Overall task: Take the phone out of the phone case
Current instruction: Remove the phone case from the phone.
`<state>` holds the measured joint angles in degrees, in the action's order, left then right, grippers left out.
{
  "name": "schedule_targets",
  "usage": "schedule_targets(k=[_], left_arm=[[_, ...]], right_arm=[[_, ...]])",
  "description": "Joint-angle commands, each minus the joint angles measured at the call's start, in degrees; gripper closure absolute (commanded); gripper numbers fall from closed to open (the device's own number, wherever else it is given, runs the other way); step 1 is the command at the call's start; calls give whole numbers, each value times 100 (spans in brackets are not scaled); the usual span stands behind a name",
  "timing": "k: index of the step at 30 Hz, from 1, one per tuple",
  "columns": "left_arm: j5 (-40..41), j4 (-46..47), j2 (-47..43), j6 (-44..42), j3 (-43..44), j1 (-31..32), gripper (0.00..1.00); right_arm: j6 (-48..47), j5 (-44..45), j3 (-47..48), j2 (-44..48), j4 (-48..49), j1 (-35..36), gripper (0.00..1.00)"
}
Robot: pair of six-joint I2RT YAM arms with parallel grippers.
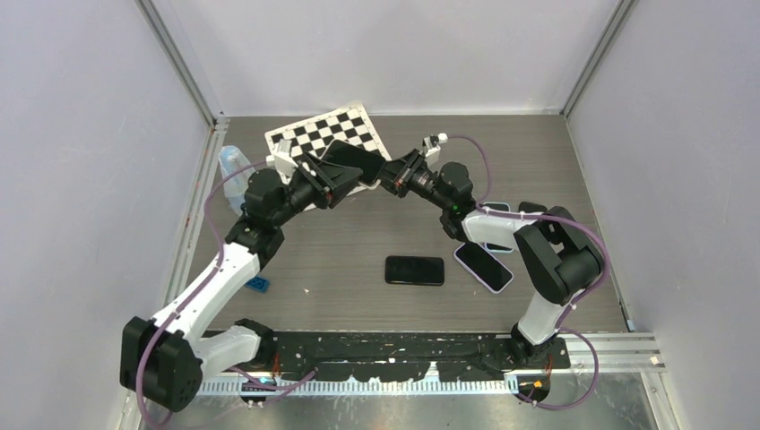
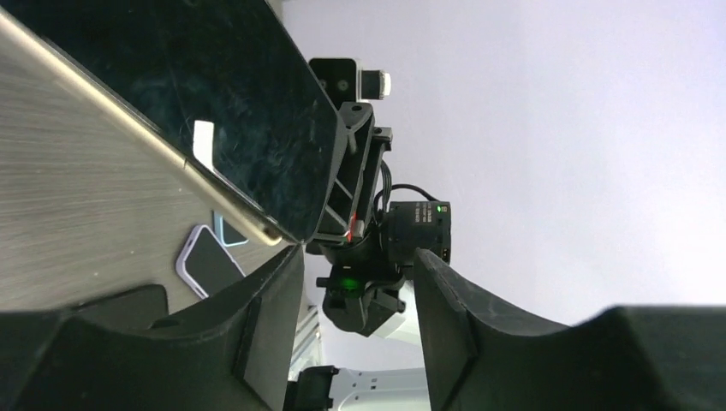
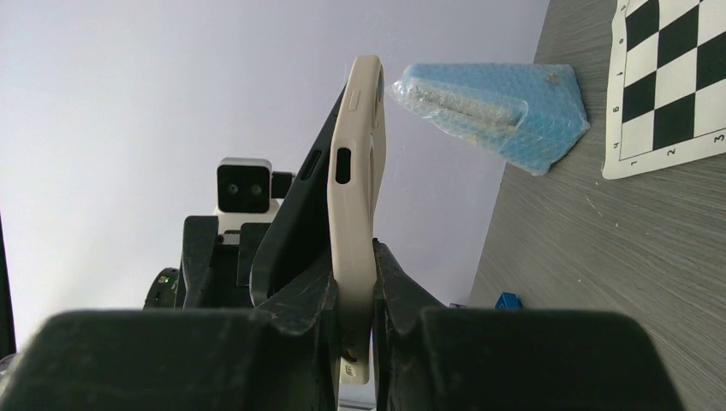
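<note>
We see the left gripper [image 1: 332, 185] and the right gripper [image 1: 388, 175] meeting at a dark rectangular phone [image 1: 348, 159], raised and tilted above the black-and-white checkerboard sheet [image 1: 309, 134]. Nearer the bases, a flat black phone [image 1: 414, 270] lies near a lilac-edged phone [image 1: 484, 267] on the grey wood-grain table [image 1: 358, 237].

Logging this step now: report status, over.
Right gripper clamped on beige phone case. Left gripper open, at phone corner. Phone partly out of case. No obstruction seen.

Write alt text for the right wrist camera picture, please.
The robot's right hand pinches the edge of an upright beige phone case, a black phone leaning out of its left side. Behind lie a blue bubble-wrap bundle and a black-and-white checkerboard sheet.
</note>
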<state>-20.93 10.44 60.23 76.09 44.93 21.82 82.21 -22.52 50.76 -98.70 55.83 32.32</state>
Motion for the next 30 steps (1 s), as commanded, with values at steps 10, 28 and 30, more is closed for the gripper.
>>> schedule_targets(k=[10,28,30], left_arm=[[-379,1780,575,1460,-378,4,51],[-298,1329,403,1235,-283,-1,49],[-276,1281,459,1224,-245,5,50]], right_arm=[[77,111,129,34,1016,99,99],[386,210,107,-148,1454,100,99],[383,199,95,-138,1462,100,99]])
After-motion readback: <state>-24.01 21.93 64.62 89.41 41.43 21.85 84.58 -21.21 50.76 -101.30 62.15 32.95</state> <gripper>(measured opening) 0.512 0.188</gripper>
